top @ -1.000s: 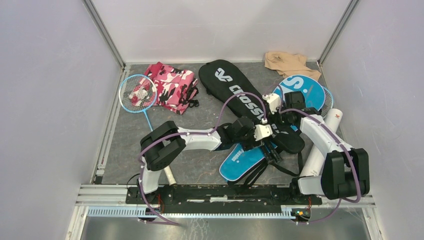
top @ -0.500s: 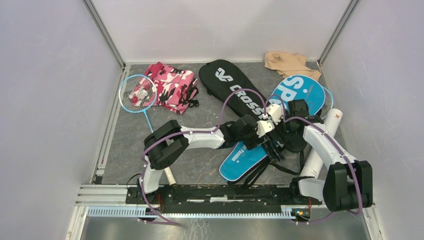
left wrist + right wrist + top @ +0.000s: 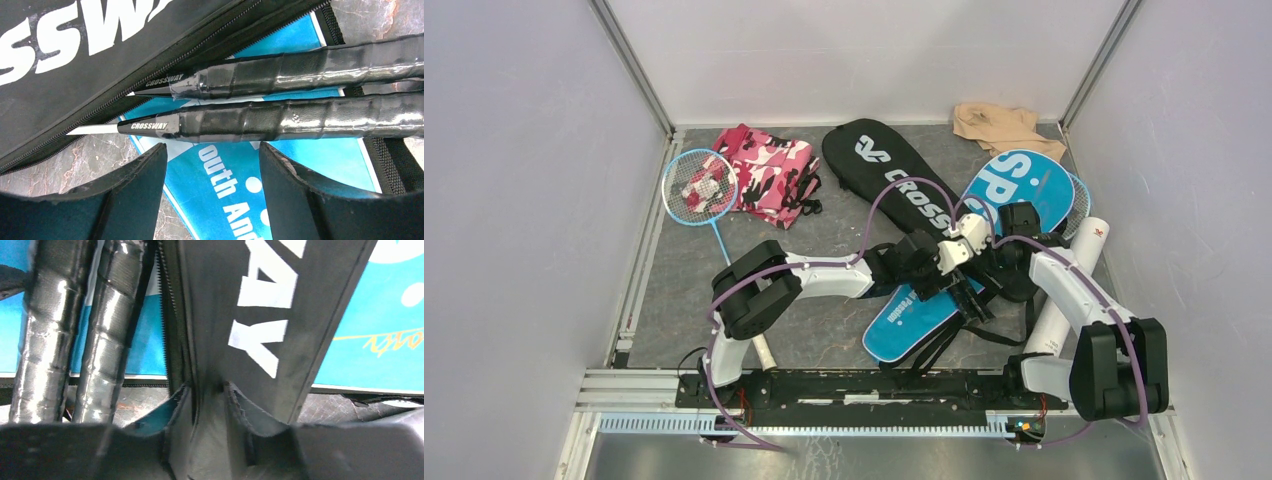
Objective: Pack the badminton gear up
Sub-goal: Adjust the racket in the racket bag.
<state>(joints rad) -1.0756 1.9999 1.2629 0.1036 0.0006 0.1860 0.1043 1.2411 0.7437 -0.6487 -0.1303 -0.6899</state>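
Handles of 2 rackets [image 3: 280, 120] stuck out of the black CROSSWAY cover [image 3: 879, 165], over the blue cover [image 3: 904, 320]. Right gripper [image 3: 207, 390] pinched the black cover's zipper edge; left gripper [image 3: 212, 155] hovered open above. Holding it taut while nudging handles in seemed wisest.

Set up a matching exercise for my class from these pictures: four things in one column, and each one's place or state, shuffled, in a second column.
Column one
1. left tool
2. right tool
3. beige cloth
4. white tube

Column two
A. shut on the edge of the black cover
B. in the far right corner
C. open, just short of two black racket handles
D. lying along the right side

Pairs: 1-C, 2-A, 3-B, 4-D
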